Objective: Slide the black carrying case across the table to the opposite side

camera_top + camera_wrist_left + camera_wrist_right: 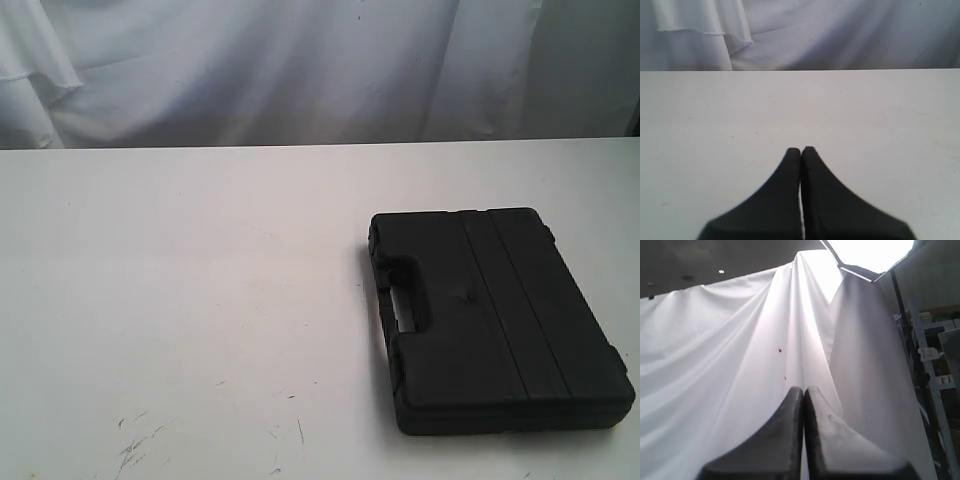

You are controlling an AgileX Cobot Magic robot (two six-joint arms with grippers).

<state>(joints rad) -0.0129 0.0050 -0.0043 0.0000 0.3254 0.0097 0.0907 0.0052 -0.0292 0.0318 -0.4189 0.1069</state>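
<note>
The black carrying case (495,318) lies flat on the right part of the white table (180,300), its handle cut-out facing left. Neither arm shows in the exterior view. My left gripper (801,149) is shut with nothing in it and hangs over bare tabletop (715,125); the case does not appear in its view. My right gripper (803,389) is shut too, empty, and points up at the white curtain (740,365); neither case nor table shows there.
A white curtain (300,70) hangs behind the table's far edge. Dark scuff marks (135,445) mark the near left of the tabletop. Metal shelving (935,370) stands at the side in the right wrist view.
</note>
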